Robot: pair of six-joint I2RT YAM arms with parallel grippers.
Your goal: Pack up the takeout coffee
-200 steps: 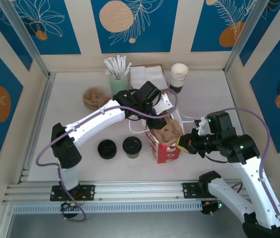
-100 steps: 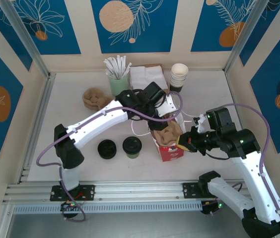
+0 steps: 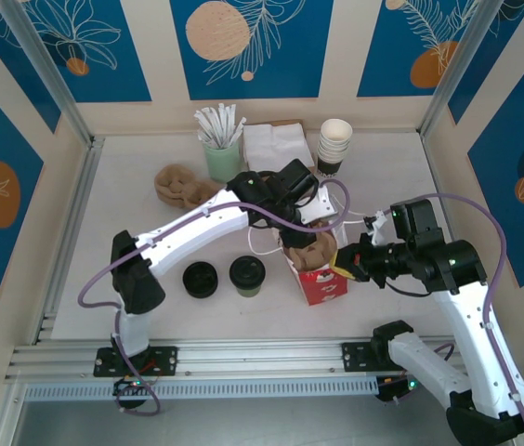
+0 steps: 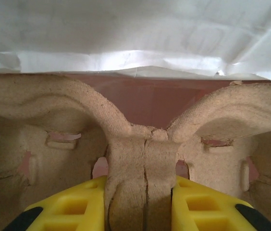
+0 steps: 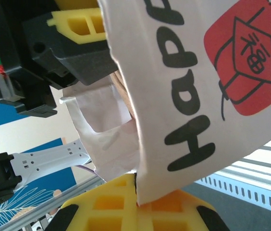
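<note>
Takeout coffee [image 3: 247, 275] upright on the table [image 3: 123, 195], outside the paper bag [image 3: 322, 283].

The coffee has its black lid on; it stands just beside a low stack of black lids [image 3: 200, 279] on its left and near the bag on its right, apart from both end effectors; the left end effector [image 3: 299, 232] is down at the bag's open top, clamped on the middle ridge of a brown cup carrier [image 3: 313, 251], with its yellow fingers [image 4: 73, 211] pressed to either side of that ridge in the left wrist view; the carrier sits partly inside the bag; the right end effector [image 3: 344, 267] is pinched on the bag's right edge, the white printed wall caught between its yellow fingers [image 5: 106, 202] in the right wrist view; a stack of white cups [image 3: 334, 141] stands at the far side of the table.
</note>
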